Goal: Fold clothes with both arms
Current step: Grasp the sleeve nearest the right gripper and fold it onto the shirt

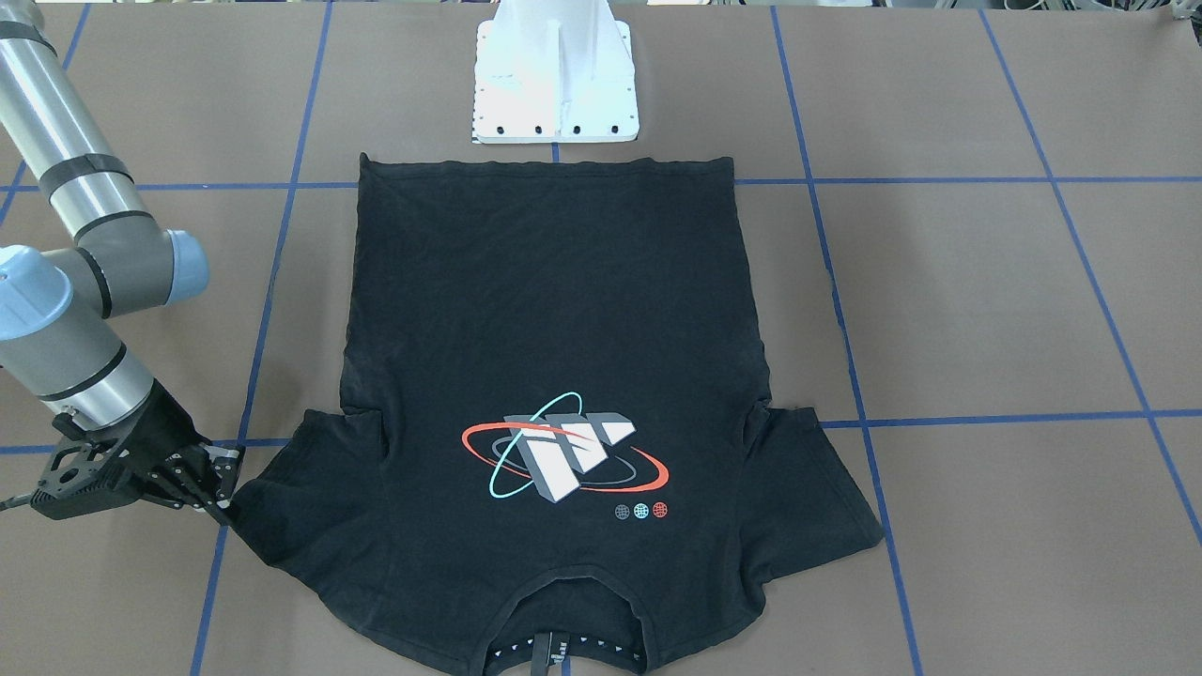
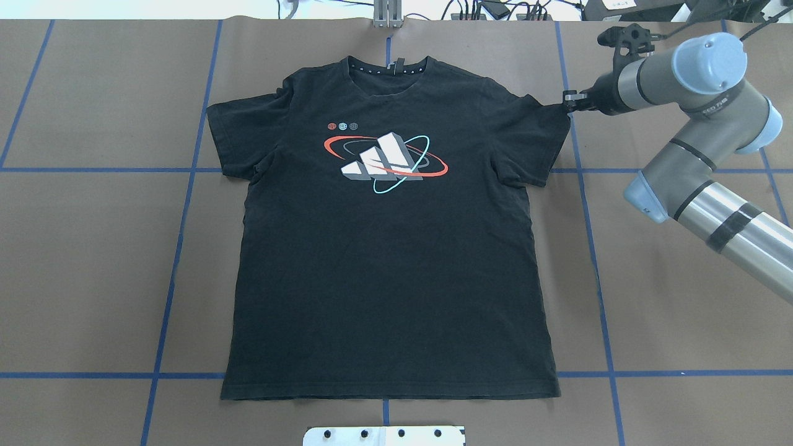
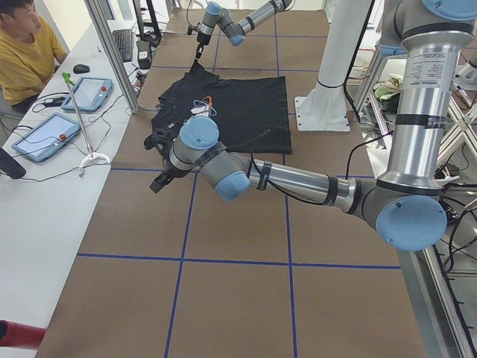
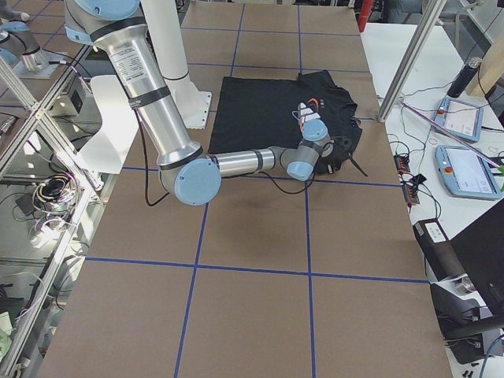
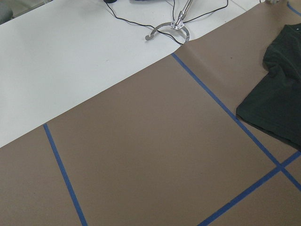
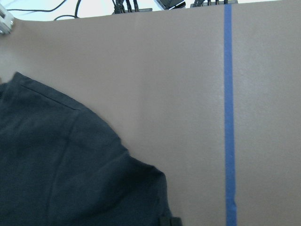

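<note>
You have the T-shirt [image 2: 384, 260] flat, logo [image 2: 385, 161] up, mid-table, the right gripper [image 2: 567, 104] at its right-side sleeve [image 2: 539, 136] tip and the left gripper [image 3: 160, 181] well off to the left, the right one shut, the left one's finger state unreadable: a shallow one-sided pinch could slip or drag it askew.

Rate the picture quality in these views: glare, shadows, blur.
Overhead view: even light and sharp, the T-shirt print reads crisply. Front-facing view: the white base is very bright, with little detail. Left wrist view: the white tabletop is washed out. Right wrist view: soft focus, the black sleeve shows hardly any texture.
</note>
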Tool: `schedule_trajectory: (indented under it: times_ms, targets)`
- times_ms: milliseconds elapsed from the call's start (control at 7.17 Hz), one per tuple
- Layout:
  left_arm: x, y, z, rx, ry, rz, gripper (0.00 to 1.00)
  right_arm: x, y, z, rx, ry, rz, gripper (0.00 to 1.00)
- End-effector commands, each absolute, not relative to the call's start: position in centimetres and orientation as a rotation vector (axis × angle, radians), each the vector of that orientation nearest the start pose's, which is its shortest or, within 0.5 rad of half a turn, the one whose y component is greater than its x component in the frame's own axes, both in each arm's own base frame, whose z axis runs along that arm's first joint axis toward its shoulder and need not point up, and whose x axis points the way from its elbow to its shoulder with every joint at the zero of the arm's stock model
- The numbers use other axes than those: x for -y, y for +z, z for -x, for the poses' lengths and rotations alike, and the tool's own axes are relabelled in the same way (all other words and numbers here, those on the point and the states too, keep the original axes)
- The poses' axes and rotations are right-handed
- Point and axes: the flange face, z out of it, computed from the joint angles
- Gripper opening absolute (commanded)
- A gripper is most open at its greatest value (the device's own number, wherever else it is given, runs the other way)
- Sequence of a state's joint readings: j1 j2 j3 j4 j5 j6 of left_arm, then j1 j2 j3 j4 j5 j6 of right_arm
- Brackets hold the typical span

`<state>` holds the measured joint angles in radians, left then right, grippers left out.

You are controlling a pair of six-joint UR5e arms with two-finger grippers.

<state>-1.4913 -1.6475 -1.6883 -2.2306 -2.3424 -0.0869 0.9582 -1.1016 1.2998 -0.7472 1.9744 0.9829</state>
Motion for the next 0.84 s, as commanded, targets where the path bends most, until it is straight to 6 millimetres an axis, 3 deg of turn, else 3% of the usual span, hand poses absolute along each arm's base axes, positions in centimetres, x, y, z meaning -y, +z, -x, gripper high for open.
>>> schedule_trajectory:
  times_ms: [0,279,419,558,698]
  targets:
    - [54.0,48.2,2.2,-0.787,0.322,-0.749,1.0,63.2,32.7,35.1,0.957,0.233,-0.379,0.0]
    - [54.0,48.1,2.1,-0.79,0.323,-0.749,1.0,63.3,26.3,44.3,0.916,0.349,-0.399,0.0]
    - [54.0,48.1,2.1,-0.789,0.322,-0.749,1.0,63.9,25.0,48.7,0.896,0.382,-0.386,0.0]
    - [54.0,48.1,2.1,-0.79,0.323,-0.749,1.0,64.1,24.4,51.5,0.859,0.392,-0.412,0.0]
    - [54.0,48.0,2.1,-0.79,0.323,-0.751,1.0,63.3,24.6,52.7,0.857,0.38,-0.408,0.0]
